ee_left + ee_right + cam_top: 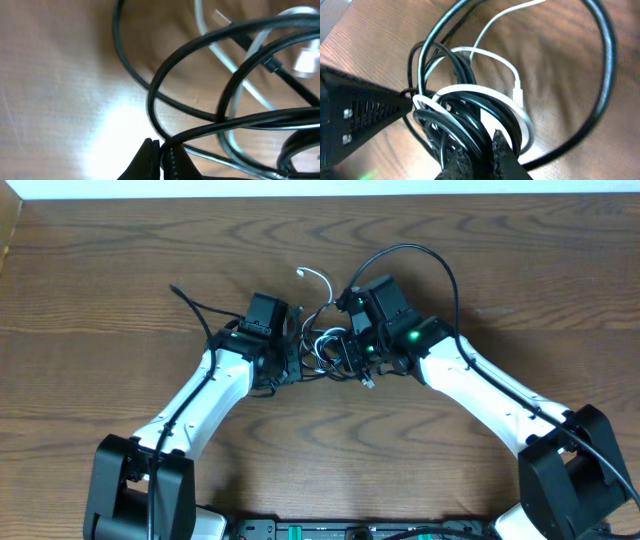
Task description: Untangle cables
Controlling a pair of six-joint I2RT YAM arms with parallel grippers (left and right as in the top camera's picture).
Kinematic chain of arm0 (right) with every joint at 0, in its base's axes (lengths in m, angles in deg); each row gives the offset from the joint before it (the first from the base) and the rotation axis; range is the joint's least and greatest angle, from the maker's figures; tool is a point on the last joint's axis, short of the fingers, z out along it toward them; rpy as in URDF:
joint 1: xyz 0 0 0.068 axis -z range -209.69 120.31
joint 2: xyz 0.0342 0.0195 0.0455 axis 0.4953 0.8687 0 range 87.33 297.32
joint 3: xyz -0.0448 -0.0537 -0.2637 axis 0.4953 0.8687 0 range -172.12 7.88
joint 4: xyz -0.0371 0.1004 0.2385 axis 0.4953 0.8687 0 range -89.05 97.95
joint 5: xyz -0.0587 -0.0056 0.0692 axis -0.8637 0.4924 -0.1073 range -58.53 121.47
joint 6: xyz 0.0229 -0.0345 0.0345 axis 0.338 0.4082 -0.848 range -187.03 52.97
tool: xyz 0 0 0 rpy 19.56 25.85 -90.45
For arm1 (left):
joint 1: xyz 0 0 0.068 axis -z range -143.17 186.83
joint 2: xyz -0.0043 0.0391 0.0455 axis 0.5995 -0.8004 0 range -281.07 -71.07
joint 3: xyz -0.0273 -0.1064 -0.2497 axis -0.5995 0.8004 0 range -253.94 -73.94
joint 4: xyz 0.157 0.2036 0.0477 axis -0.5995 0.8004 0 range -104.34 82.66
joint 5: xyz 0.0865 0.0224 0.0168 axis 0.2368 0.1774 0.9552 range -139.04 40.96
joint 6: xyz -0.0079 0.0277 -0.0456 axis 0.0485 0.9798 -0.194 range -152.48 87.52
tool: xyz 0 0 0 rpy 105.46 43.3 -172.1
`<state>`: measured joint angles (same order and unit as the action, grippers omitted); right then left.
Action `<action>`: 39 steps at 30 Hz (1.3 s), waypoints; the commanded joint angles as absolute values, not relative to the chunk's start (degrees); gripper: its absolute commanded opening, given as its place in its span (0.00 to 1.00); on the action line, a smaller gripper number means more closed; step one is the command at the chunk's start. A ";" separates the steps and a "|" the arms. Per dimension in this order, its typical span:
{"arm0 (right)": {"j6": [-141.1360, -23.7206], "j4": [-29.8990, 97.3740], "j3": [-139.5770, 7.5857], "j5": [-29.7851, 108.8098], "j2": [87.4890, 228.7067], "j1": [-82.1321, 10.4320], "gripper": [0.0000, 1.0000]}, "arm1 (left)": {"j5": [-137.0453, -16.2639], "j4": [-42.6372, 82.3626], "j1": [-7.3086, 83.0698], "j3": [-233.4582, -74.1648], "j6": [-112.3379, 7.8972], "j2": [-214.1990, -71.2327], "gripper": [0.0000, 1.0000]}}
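Observation:
The cables [328,346] lie in a knot of black loops at the table's middle, between both grippers. One white cable [317,276] curls out behind the knot. My left gripper [296,358] sits at the knot's left side; in the left wrist view the left gripper [161,150] is shut on a black cable [200,131]. My right gripper [346,356] is at the knot's right side. In the right wrist view the right gripper [487,149] is shut on black strands of the coil [470,122], and the white cable [485,90] winds through it.
A large black loop [420,255] arches over the right arm's wrist. Another black cord [190,300] runs off to the upper left of the left arm. The wooden table [520,270] spreads all around; its far edge is at the top.

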<state>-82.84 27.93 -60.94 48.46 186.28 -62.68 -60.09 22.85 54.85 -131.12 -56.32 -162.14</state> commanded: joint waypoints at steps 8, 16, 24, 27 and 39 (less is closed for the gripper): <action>-98.52 34.08 -61.46 37.23 184.23 -55.75 0.05 | -51.39 33.84 51.64 -129.48 -62.81 -162.57 0.07; -93.42 31.52 -61.44 42.45 184.23 -57.15 0.40 | -53.99 29.47 51.75 -129.48 -61.67 -162.57 0.07; -81.12 28.55 -61.42 52.33 185.10 -59.64 0.47 | -54.60 29.16 51.77 -129.48 -60.62 -162.57 0.08; -75.15 27.87 -61.42 52.83 186.89 -62.48 0.52 | -54.64 28.79 51.79 -129.48 -60.62 -162.57 0.07; -72.77 19.50 -61.42 52.83 197.63 -69.32 0.50 | -55.02 28.40 51.79 -129.48 -59.12 -162.57 0.07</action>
<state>-74.08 20.39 -60.96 52.33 196.42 -68.43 -55.52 28.51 51.68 -129.79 -60.01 -162.31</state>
